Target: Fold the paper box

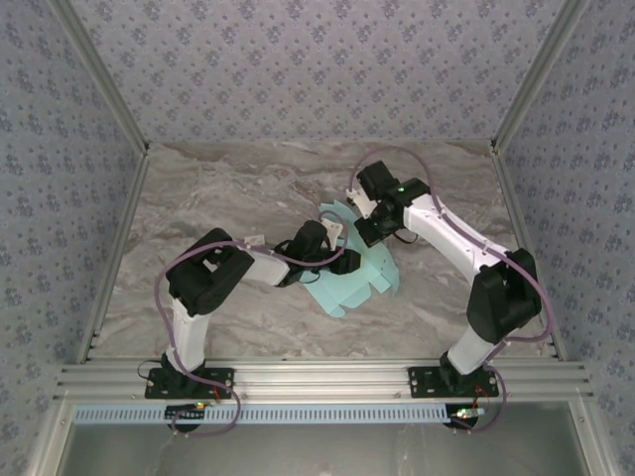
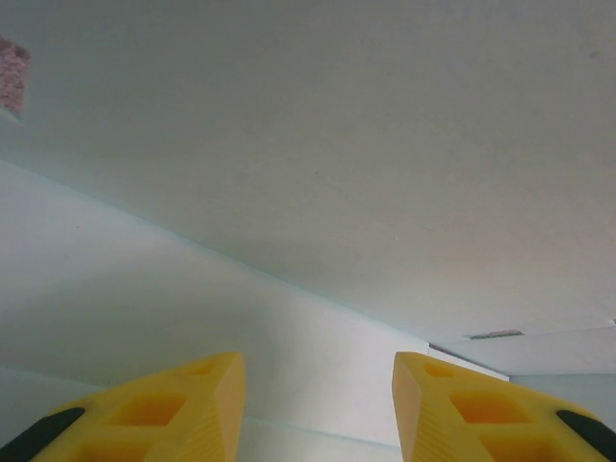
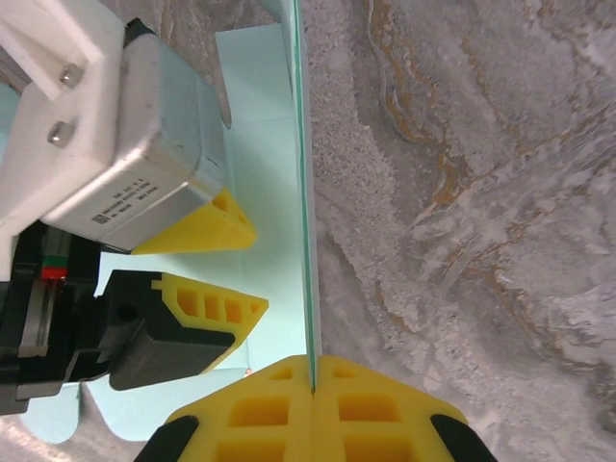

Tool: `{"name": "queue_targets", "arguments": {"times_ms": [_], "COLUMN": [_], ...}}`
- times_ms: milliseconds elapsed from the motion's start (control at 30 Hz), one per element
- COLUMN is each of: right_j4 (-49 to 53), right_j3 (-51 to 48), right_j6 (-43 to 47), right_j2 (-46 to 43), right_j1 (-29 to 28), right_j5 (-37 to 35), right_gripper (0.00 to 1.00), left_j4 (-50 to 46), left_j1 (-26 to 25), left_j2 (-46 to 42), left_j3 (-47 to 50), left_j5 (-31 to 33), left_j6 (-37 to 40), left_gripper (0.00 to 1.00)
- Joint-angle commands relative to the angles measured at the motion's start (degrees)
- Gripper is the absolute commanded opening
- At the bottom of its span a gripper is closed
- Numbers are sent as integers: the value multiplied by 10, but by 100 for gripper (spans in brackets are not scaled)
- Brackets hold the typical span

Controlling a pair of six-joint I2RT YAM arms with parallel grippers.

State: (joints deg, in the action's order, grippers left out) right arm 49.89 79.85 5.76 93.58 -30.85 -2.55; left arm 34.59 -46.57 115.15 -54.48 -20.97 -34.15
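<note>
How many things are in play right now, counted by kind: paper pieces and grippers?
Paper box: 1, a flat pale blue sheet, partly lifted
Grippers: 2, the left gripper open over the sheet, the right gripper shut on the sheet's edge
Total: 3

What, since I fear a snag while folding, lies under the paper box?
Marble table shows around the edges of the paper box; whatever lies beneath the sheet is covered. On top, the left gripper rests with fingers open; the right gripper pinches a raised flap.
</note>
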Motion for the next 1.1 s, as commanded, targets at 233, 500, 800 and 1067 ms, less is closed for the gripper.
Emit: {"name": "queue_targets", "arguments": {"times_ms": [233, 500, 800, 1067], "right_j4": [-65, -61, -72, -96], "right_j3": [-14, -8, -14, -42], "right_j6": [23, 68, 94, 84], "right_j2": [-36, -24, -9, 0], "right_j1": [-29, -26, -35, -71], "right_j5": [-119, -152, -177, -213], "right_gripper": [0, 0, 0, 0], "left_j4": [-13, -37, -69, 38], "left_j1": [11, 15, 18, 17], "left_j2": [-74, -136, -158, -121], "left_j3": [62, 105, 161, 208], "left_j5": [-13, -10, 24, 32], "left_j6": [-14, -8, -2, -66], "left_gripper": [49, 50, 48, 40]}}
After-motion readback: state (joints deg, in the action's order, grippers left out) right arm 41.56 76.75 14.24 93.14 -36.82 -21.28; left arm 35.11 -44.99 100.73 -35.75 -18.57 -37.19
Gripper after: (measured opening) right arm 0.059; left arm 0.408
